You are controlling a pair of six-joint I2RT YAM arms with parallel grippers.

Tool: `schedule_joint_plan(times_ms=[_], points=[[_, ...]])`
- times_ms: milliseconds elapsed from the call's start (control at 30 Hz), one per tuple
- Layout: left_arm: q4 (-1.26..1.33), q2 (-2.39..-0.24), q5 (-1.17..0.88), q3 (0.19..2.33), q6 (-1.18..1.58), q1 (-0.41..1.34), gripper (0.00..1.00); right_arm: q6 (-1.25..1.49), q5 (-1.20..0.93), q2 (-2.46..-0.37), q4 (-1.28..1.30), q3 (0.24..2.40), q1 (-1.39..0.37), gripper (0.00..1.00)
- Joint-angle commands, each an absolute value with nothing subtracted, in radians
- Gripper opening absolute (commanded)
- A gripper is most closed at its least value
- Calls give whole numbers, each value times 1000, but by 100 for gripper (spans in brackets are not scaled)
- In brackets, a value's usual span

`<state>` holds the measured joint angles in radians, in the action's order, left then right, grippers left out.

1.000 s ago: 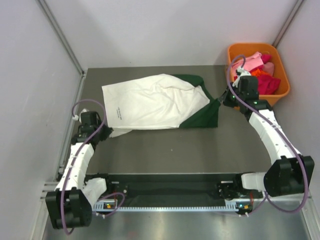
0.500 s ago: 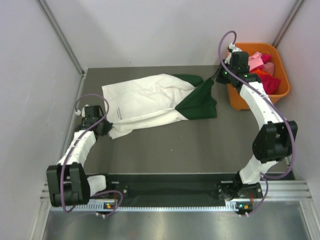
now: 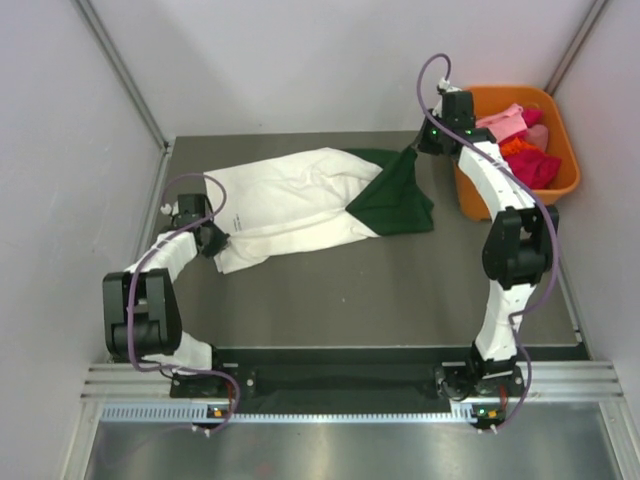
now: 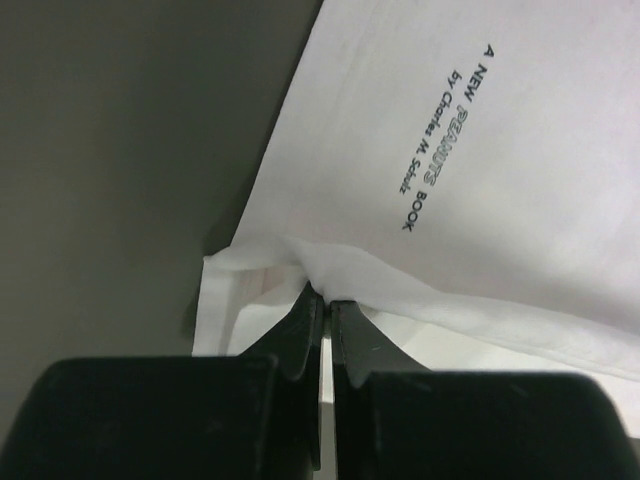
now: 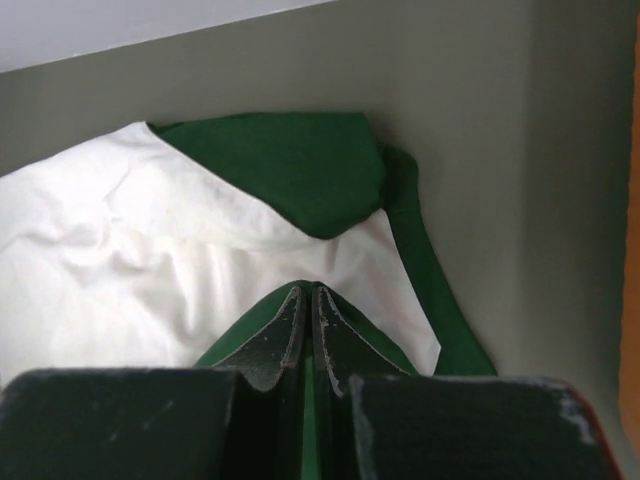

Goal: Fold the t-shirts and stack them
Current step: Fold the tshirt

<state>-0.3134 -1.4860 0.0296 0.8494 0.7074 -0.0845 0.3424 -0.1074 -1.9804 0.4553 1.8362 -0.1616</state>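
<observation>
Left tool point(image 4: 325, 298) grips the cream-white t-shirt point(image 3: 290, 200), right tool point(image 5: 310, 292) grips its dark green sleeve.

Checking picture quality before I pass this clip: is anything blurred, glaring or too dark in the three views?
Top external: soft, even light, no glare, cream t-shirt and its green sleeves both sharp. Left wrist: lettering legible, left claw a dark mass, little detail. Right wrist: right claw equally dark, the green cloth beyond it clear.
</observation>
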Motion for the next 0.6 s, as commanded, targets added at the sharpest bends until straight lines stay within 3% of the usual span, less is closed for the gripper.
schedule_joint_plan(times_ms=[0,133,167,233,267,300,367,467,567], points=[[-262,-1555,60,917,695,-90,0,359,-100,-2061,377,1949,-172,0],[-238,-1623,5,968,719,-109,0,397,-139,-2157,310,2060,-176,0],[-239,-1631,5,976,722,-112,0,409,-150,-2169,283,2077,-178,25],[-236,-1640,-15,985,718,-118,5,410,-178,-2192,262,2112,-189,59],[-256,-1643,-9,1000,721,-124,11,393,-167,-2194,265,2118,-195,88],[-282,-1634,-9,1003,729,-126,19,382,-150,-2180,288,2114,-208,91],[-284,-1609,-9,983,727,-133,48,355,-118,-2142,292,2059,-218,91],[-287,-1530,-9,954,723,-132,62,383,-123,-1996,187,1826,-219,87],[-319,-1433,-9,920,709,-133,68,434,-123,-1833,54,1591,-219,83]])
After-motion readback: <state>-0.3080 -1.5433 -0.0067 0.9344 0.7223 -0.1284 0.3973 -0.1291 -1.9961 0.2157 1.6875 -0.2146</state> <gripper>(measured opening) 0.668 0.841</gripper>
